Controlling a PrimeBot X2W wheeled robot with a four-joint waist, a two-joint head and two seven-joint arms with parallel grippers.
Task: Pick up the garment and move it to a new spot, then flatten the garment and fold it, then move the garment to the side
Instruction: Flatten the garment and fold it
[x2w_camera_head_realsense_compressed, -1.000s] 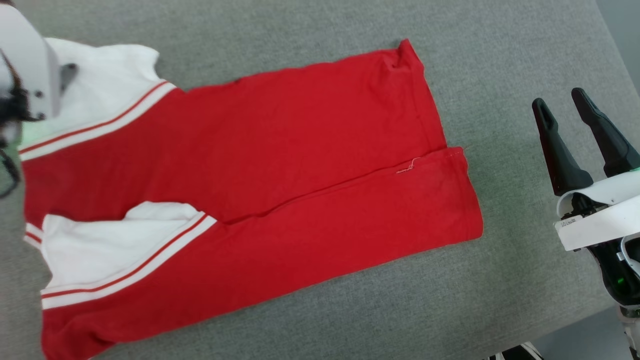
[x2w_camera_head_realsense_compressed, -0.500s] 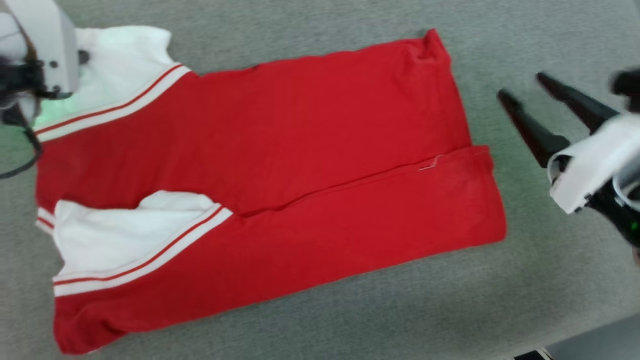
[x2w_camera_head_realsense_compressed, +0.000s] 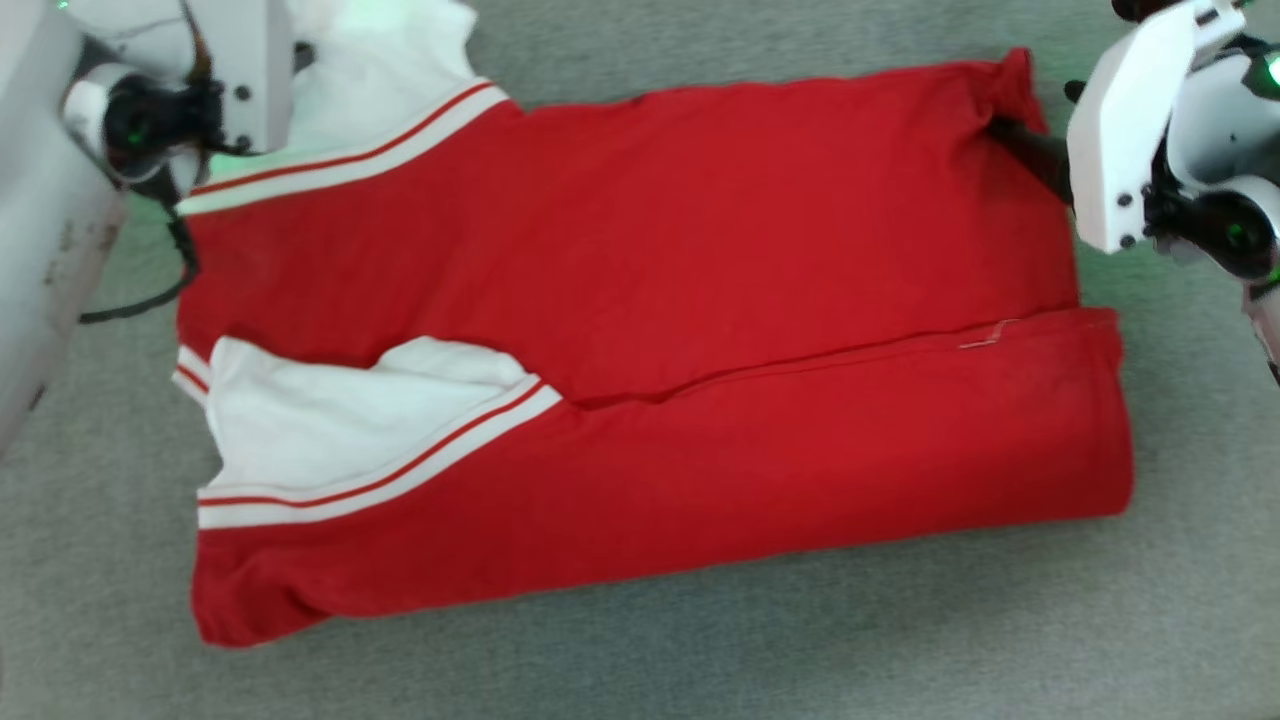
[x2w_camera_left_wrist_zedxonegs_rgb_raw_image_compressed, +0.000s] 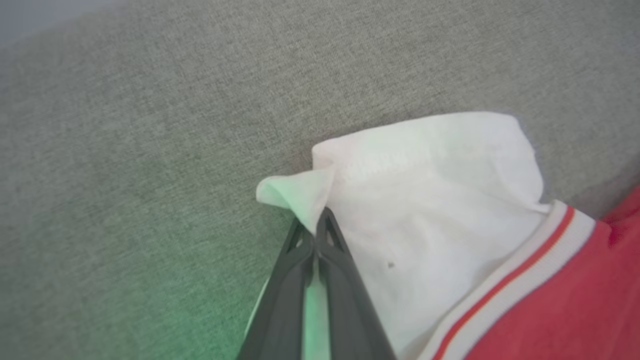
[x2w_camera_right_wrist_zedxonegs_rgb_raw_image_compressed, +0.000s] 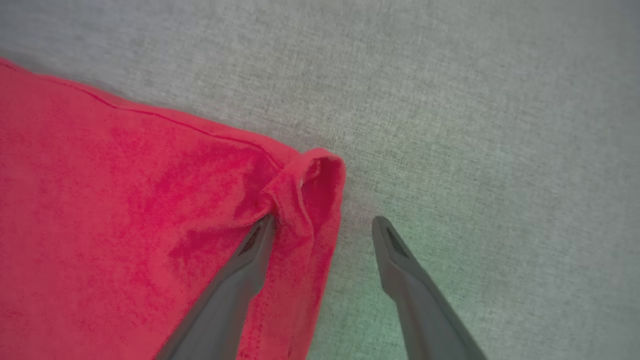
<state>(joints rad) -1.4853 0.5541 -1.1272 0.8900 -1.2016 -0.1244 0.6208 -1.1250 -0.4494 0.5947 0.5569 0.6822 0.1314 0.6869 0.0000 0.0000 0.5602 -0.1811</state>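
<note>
The left gripper (x2w_camera_left_wrist_zedxonegs_rgb_raw_image_compressed: 316, 234) has two long, dark grey plastic fingers (x2w_camera_left_wrist_zedxonegs_rgb_raw_image_compressed: 280, 310) that taper to points, each with a small triangular recess near the tip. The right gripper (x2w_camera_right_wrist_zedxonegs_rgb_raw_image_compressed: 325, 222) has the same matte fingers (x2w_camera_right_wrist_zedxonegs_rgb_raw_image_compressed: 420, 300). In the head view, the left wrist's flat white cover plate (x2w_camera_head_realsense_compressed: 255, 60) and the right wrist's angular white cover plate (x2w_camera_head_realsense_compressed: 1125, 120) carry small dark screws. Beside each sits a black joint housing (x2w_camera_head_realsense_compressed: 1215, 215) with a small green light. A thin black cable (x2w_camera_head_realsense_compressed: 150, 295) loops beside the scuffed pale grey forearm (x2w_camera_head_realsense_compressed: 40, 250).

Left gripper (x2w_camera_left_wrist_zedxonegs_rgb_raw_image_compressed: 316, 223) is now closed on white sleeve (x2w_camera_left_wrist_zedxonegs_rgb_raw_image_compressed: 440, 165) of garment (x2w_camera_head_realsense_compressed: 700, 250). Right gripper (x2w_camera_right_wrist_zedxonegs_rgb_raw_image_compressed: 325, 221) is brought from well right of garment to far right hem corner (x2w_camera_right_wrist_zedxonegs_rgb_raw_image_compressed: 320, 170), jaws apart.
</note>
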